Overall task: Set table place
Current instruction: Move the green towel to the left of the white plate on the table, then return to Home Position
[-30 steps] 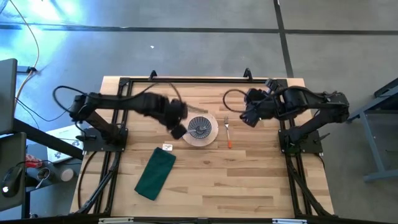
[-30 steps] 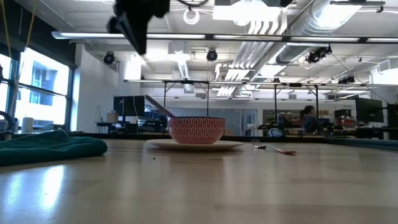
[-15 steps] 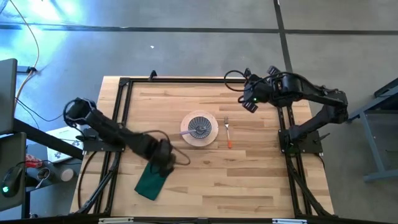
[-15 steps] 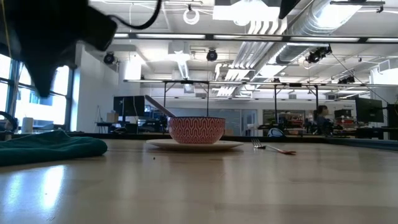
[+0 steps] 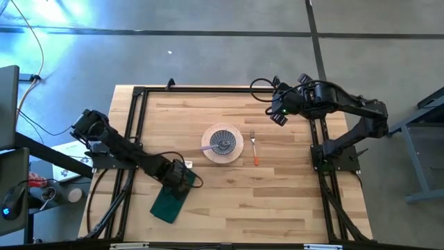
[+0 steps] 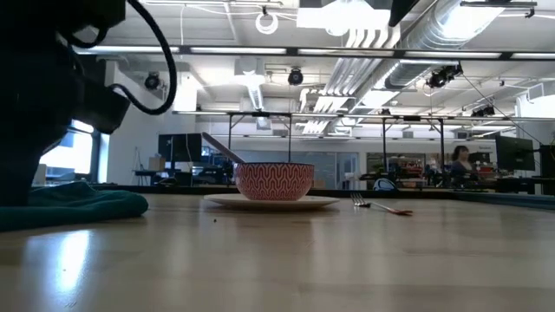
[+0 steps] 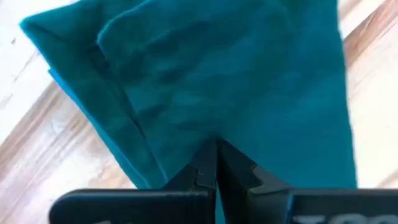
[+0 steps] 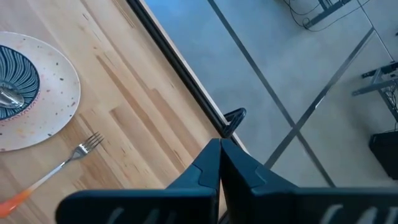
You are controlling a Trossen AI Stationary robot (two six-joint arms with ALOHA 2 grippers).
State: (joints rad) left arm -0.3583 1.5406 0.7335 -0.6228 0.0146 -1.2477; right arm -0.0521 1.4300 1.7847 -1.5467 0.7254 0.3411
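Note:
The cream plate (image 5: 234, 152) lies mid-table with the small patterned bowl (image 5: 223, 141) on it, and the lilac-handled spoon (image 5: 207, 147) leans in the bowl. The orange-handled fork (image 5: 254, 148) lies flat just right of the plate. The dark green folded napkin (image 5: 166, 203) lies flat at the near left. My left gripper (image 5: 182, 178) is shut, low over the napkin's far end, and fills the left of the low view (image 6: 35, 130). My right gripper (image 5: 277, 117) is shut and empty above the table's far right. My left gripper has its shut fingertips (image 7: 216, 149) pointing down at the napkin's top layer (image 7: 236, 81), near its far end. No cloth shows between the fingers. I cannot tell whether the tips touch the cloth. The napkin lies flat on the table.
A small white tag (image 5: 187, 164) lies beside my left gripper, partly covered by it. The black frame (image 5: 208, 89) runs along the table's edges. Bare wood lies at the near right (image 5: 277, 201). The right wrist view shows the plate (image 8: 43, 99), the fork (image 8: 68, 158) and the table's edge.
My left gripper has swung from beside the plate toward the table's near left and come down onto the napkin's far end. My right gripper has drawn back from the fork toward the far edge. The plate, bowl, spoon, fork and napkin have stayed put.

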